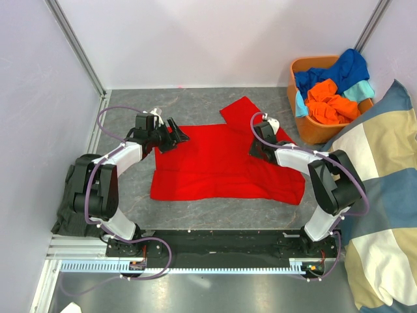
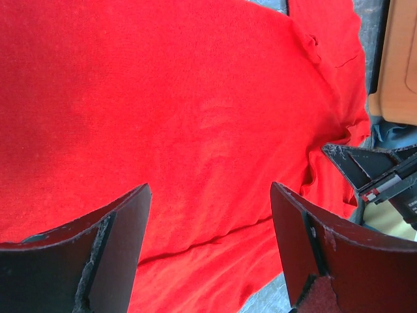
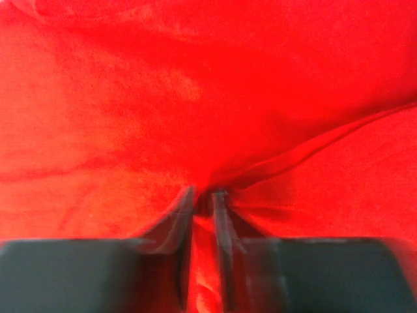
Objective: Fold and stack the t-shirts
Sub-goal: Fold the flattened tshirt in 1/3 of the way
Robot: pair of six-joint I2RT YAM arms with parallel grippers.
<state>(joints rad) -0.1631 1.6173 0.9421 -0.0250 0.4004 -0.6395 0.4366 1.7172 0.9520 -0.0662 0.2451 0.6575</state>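
A red t-shirt (image 1: 221, 163) lies spread on the grey table, one sleeve pointing toward the back. My left gripper (image 1: 181, 137) hovers over its far left edge, open, with only red fabric (image 2: 195, 98) showing below the gap (image 2: 208, 189). My right gripper (image 1: 255, 151) is down on the shirt's right side. In the blurred right wrist view its jaws (image 3: 203, 192) stand nearly together, with a pinch of red cloth (image 3: 195, 85) between them and creases running into the tips. More t-shirts, orange (image 1: 329, 104), royal blue (image 1: 339, 68) and teal (image 1: 361, 90), sit heaped in the basket.
An orange basket (image 1: 296, 85) stands at the far right corner. A big blue-and-beige checked cushion (image 1: 378, 182) leans along the right side. A dark cloth (image 1: 65, 208) lies by the left arm's base. White walls close off the back and left.
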